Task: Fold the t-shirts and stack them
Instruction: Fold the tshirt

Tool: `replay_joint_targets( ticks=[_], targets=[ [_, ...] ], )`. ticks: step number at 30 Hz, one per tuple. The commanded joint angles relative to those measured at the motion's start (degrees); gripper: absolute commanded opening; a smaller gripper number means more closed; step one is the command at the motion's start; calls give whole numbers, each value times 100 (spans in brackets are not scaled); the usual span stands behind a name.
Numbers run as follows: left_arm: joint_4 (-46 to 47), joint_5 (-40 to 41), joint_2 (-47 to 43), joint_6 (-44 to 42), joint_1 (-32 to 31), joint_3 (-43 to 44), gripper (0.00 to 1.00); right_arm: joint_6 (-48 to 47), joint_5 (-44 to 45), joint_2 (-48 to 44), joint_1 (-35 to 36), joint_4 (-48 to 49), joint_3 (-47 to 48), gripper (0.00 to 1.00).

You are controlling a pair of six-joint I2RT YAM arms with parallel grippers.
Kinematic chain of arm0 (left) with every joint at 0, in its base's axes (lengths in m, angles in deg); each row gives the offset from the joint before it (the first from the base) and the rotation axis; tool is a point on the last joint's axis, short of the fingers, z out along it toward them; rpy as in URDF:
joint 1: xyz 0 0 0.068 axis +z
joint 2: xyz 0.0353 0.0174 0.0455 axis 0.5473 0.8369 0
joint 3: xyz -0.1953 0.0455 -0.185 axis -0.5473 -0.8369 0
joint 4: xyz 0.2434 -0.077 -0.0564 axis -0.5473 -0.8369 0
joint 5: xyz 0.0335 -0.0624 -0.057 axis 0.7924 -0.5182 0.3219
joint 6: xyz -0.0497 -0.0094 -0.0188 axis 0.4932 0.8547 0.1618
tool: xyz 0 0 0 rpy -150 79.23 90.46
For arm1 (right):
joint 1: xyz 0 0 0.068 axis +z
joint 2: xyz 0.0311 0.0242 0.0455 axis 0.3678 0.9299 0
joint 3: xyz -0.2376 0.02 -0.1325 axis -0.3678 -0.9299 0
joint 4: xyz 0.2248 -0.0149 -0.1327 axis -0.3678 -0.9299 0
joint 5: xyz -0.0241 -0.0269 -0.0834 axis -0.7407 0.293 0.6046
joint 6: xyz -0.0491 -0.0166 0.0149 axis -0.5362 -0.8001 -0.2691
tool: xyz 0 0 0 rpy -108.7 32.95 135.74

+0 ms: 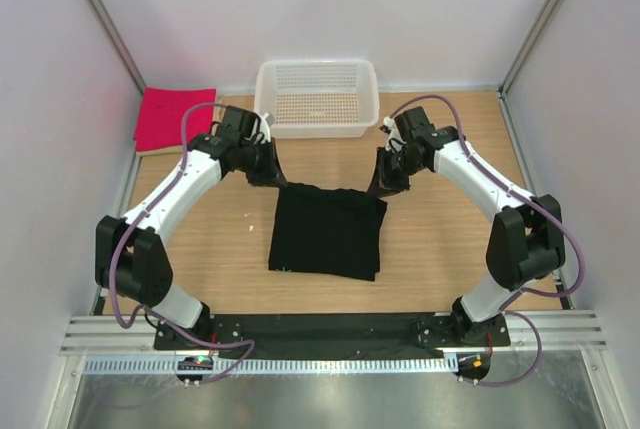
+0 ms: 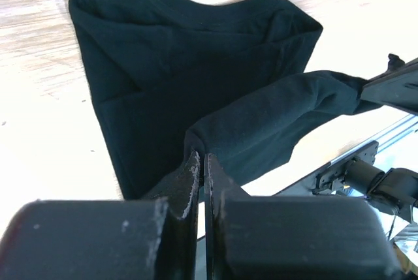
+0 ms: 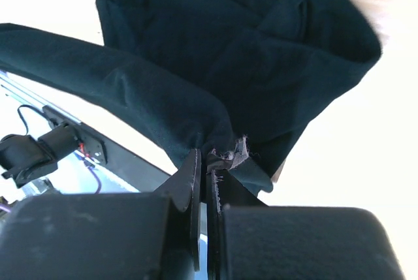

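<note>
The black t-shirt [image 1: 327, 234] lies partly folded in the middle of the wooden table, its far edge lifted off the surface. My left gripper [image 1: 268, 177] is shut on the far left corner of that shirt. In the left wrist view the jaws [image 2: 202, 159] pinch a fold of the black cloth [image 2: 196, 51]. My right gripper [image 1: 385, 184] is shut on the far right corner. In the right wrist view the jaws [image 3: 204, 156] pinch bunched black fabric [image 3: 228, 38] and a small frayed tag. A pink-red t-shirt [image 1: 175, 117] lies folded at the far left, a thin beige edge under its near side.
A white mesh basket [image 1: 318, 127] stands at the back middle, just beyond both grippers. White walls close in the left, right and far sides. The black rail with the arm bases [image 1: 330, 329] runs along the near edge.
</note>
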Motion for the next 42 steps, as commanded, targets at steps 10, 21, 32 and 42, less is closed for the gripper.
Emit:
replay_joint_targets(
  ticks=[10, 21, 32, 42],
  targets=[
    [-203, 480, 360, 25, 14, 730, 0, 272, 205, 355, 29, -225, 917, 1],
    [-423, 620, 1818, -230, 67, 1873, 0, 193, 345, 1225, -94, -33, 1199, 1],
    [-203, 779, 3172, -555, 172, 2681, 0, 105, 767, 1867, -463, 170, 1383, 1],
    [-370, 1446, 3595, -459, 172, 3060, 4, -97, 1565, 2553, -498, -94, 2016, 4]
  ],
)
